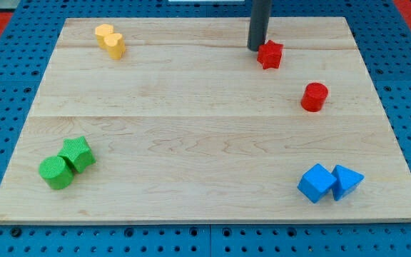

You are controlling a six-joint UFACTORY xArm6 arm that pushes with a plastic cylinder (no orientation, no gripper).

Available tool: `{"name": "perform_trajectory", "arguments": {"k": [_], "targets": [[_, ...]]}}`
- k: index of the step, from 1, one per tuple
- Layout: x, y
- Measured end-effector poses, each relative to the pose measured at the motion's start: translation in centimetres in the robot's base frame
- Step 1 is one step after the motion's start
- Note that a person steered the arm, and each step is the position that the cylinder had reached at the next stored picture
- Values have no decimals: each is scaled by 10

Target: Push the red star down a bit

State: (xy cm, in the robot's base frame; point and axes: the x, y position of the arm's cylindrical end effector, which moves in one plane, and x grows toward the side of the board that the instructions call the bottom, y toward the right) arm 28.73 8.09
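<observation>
Camera view: my tip point(256, 48) sits at the star's point(269, 54) upper-left shoulder, touching it or just beside it. The star lies near the tabletop's point(191, 107) top edge, right of centre, well above and to the left of the red cylinder point(315, 96). There is no pincer on this rig, only the rod, so nothing is clenched or released.

To do this step well, I judge the tip is off-centre: pushing from here would send the star down and to the view's right, toward the cylinder. I would bring the tip straight above the star's middle, then slide toward the view's bottom a short way and stop early, since only a small shift is asked.

The star has no real long axis; it is about as wide as tall. One point seems to aim roughly toward the view's top, but the exact turn is hard to read.
</observation>
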Motion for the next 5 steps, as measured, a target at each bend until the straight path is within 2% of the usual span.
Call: {"name": "perform_trajectory", "arguments": {"k": [1,2,3,4,5], "targets": [[29,12],[24,23],[-2,12],[-14,53],[15,87]]}}
